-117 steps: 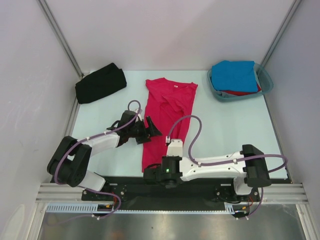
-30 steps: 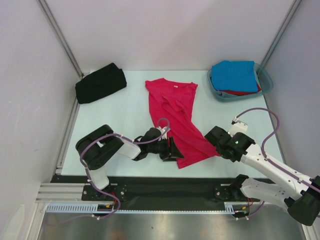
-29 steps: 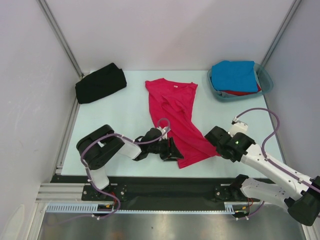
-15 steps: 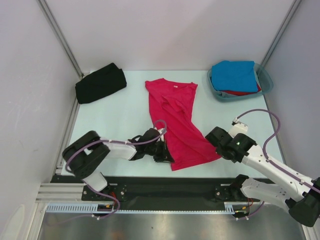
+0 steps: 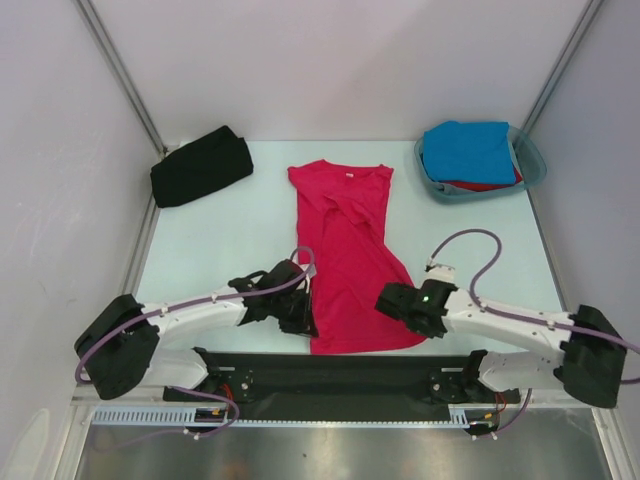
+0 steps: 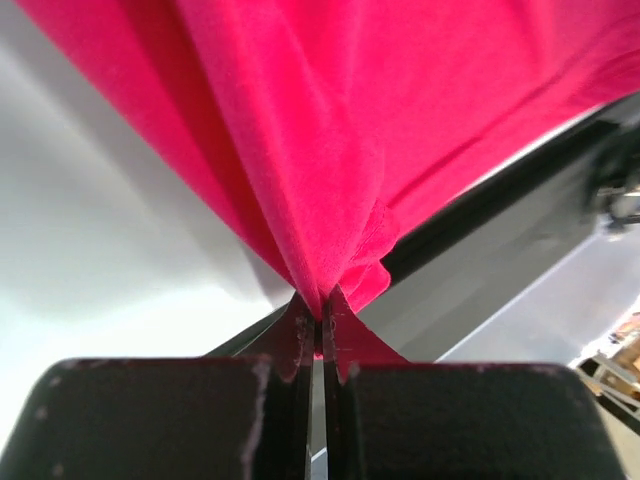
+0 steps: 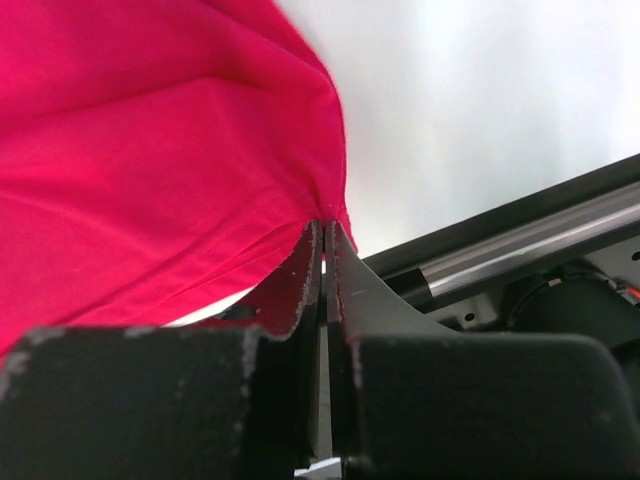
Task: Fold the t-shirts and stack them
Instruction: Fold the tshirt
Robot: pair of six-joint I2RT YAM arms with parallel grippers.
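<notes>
A crimson-pink t-shirt (image 5: pixel 348 250) with a small white neck label lies stretched down the middle of the table, collar at the far end. My left gripper (image 5: pixel 306 322) is shut on its lower left hem corner, and the pinched cloth (image 6: pixel 330 250) bunches right above the fingertips. My right gripper (image 5: pixel 392 300) is shut on the lower right hem edge (image 7: pixel 200 150). A folded black t-shirt (image 5: pixel 200 166) rests at the far left. A bright blue t-shirt (image 5: pixel 468 150) lies on a red one (image 5: pixel 480 185) in the tub.
The translucent teal plastic tub (image 5: pixel 530 165) stands at the far right corner. A black rail (image 5: pixel 330 375) runs along the table's near edge just below the hem. Grey walls close in on both sides.
My left gripper closed on the hem corner and pulled it toward the near edge. The right gripper swung left and nearer with its corner, straightening the shirt's lower part.
</notes>
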